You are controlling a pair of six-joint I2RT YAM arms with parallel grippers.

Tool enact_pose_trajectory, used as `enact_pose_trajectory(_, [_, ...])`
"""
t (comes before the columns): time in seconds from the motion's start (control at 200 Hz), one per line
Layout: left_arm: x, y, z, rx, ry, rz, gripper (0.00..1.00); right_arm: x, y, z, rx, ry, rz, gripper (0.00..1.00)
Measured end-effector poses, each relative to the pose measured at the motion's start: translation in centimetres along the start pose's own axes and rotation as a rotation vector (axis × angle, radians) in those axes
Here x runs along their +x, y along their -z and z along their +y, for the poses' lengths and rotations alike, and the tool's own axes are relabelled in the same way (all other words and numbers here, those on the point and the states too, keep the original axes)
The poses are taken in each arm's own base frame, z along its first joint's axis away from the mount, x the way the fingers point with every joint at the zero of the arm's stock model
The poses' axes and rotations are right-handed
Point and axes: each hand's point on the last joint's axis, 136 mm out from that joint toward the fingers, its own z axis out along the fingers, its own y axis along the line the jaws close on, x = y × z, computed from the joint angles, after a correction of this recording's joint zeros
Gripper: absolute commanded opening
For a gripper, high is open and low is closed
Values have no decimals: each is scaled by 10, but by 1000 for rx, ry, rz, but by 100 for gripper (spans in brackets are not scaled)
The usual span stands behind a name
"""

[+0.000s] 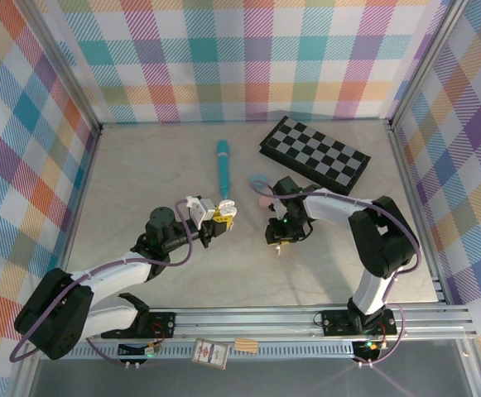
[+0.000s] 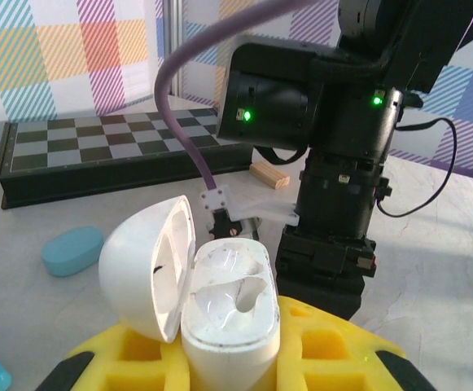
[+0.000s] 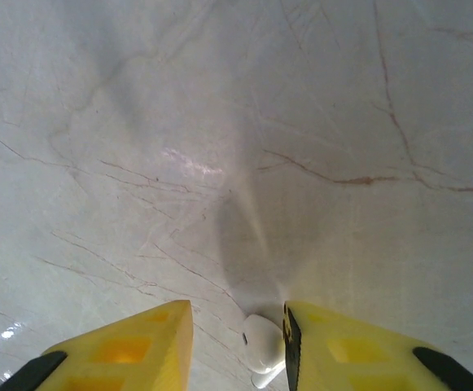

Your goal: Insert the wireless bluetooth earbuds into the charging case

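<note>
2 hands, 2 jobs. My left gripper (image 1: 221, 213) is clamped on the white case (image 2: 224, 305) and holds it up off the table (image 1: 141, 165). The lid (image 2: 146, 269) is swung open to the left in its wrist view. Both wells look empty, so I judge no bud is in yet.

My right gripper (image 3: 238, 326) is down at the table, pointing straight at the marble, with 1 white earbud (image 3: 260, 344) lying between its fingers (image 3: 122, 350). The bud sits against the right finger with a gap on its left. The jaws stand part-way apart, wider than the bud, and I would not call it gripped. From above, that hand is just right of the left one, near but apart.

I take this to be the pick-up of the 1st bud. Next I need to close gently until both pads bear on it. It is small, smooth and rounded, and it could squirt sideways or roll if only 1 pad pushes. Then I lift, carry it across to the case, turn the stem down and line it with a well before pressing in. The left hand should keep the case level and the lid clear. I cannot tell from here which well this bud fits.
</note>
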Motion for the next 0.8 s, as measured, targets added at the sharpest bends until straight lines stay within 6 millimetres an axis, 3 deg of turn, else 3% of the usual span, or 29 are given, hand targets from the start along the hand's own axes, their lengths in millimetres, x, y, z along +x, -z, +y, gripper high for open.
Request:
enact_pose_trajectory(0.29, [-5,-1,-1,7,-5,-9,0,16,-2,-6,3,-12,24,31])
enact_pose_trajectory(0.8, [-2,-1,-2,13,2,3,0,15,-1,-9,13,-14,17,20])
